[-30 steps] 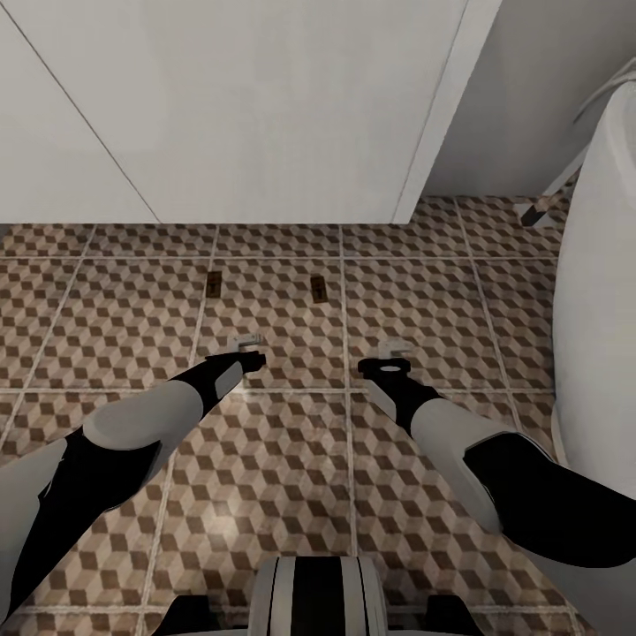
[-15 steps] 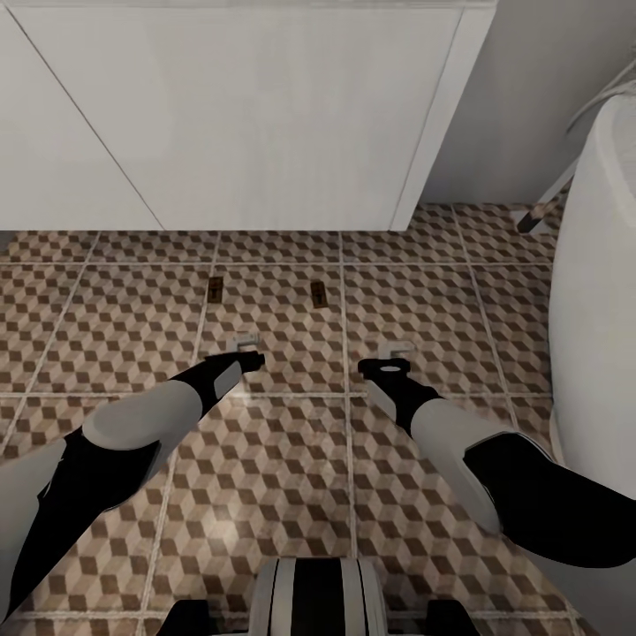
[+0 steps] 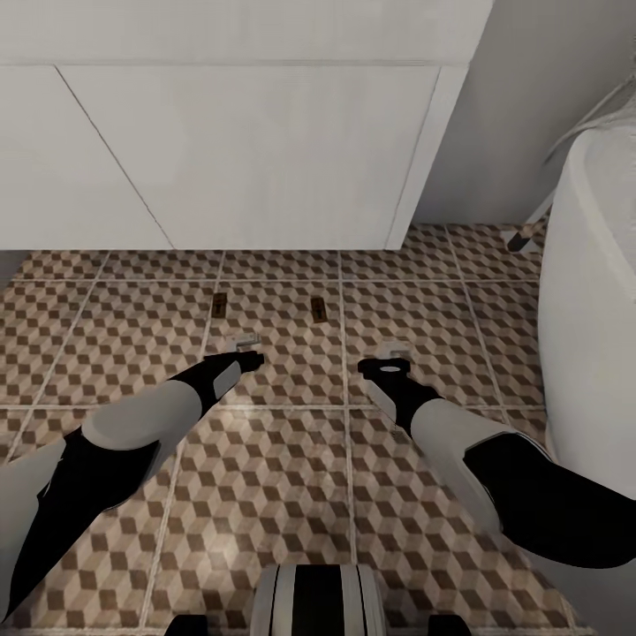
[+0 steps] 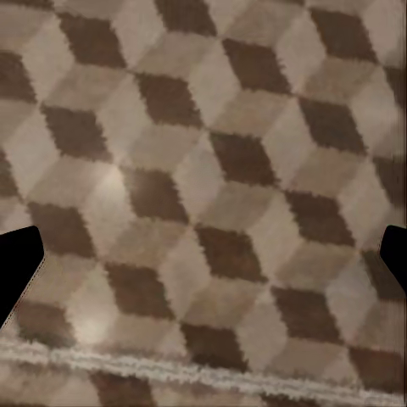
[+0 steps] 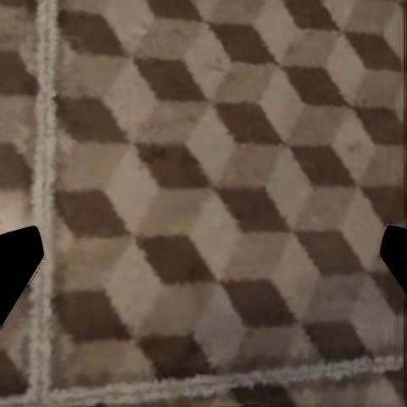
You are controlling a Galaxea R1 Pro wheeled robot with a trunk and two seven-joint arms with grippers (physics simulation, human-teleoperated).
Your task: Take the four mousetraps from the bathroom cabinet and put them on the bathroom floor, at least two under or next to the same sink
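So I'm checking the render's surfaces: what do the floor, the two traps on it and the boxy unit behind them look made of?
The floor looks like matte ceramic tile: printed cube pattern, pale grout lines. The two mousetraps look like dark brown wood with darker fittings, though they are too small to be sure. The vanity looks like smooth white painted or laminated panel, with thin seams.

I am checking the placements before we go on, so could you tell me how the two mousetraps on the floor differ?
The left mousetrap lies on the grout line between two tiles; the right mousetrap lies inside a single tile. The left one sits ahead of the left end effector; the right one sits between the two arms, left of the right end effector. Both are small, flat, lying lengthwise on the bathroom floor before the white vanity.
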